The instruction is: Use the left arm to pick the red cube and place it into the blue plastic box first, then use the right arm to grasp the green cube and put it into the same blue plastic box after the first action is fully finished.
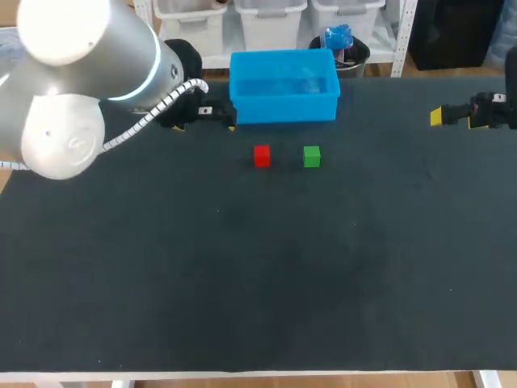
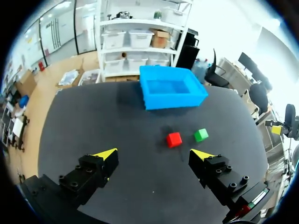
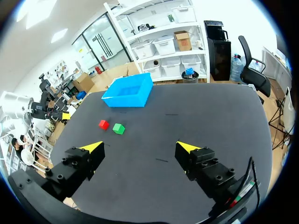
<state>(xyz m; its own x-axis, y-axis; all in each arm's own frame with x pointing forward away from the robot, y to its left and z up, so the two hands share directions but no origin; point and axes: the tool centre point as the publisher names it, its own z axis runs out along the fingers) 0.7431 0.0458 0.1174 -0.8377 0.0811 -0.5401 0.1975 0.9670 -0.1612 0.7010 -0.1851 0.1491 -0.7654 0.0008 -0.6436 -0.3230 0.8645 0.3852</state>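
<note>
The red cube (image 1: 262, 156) and the green cube (image 1: 312, 157) sit side by side on the black table, just in front of the blue plastic box (image 1: 283, 107), red on the left. My left gripper (image 1: 205, 120) hovers left of the box, partly hidden by its own arm. In the left wrist view it (image 2: 154, 154) stands open and empty, with the red cube (image 2: 174, 139), green cube (image 2: 201, 135) and box (image 2: 175, 100) ahead. My right gripper (image 1: 449, 116) is at the far right; in its wrist view it (image 3: 140, 147) is open and empty, the cubes (image 3: 103, 124) (image 3: 118, 129) and box (image 3: 124, 100) well ahead.
The blue box looks empty inside and stands near the table's far edge. My left arm's large silver elbow (image 1: 73, 89) fills the far left corner of the head view. Bare black tabletop (image 1: 258, 275) spreads in front of the cubes.
</note>
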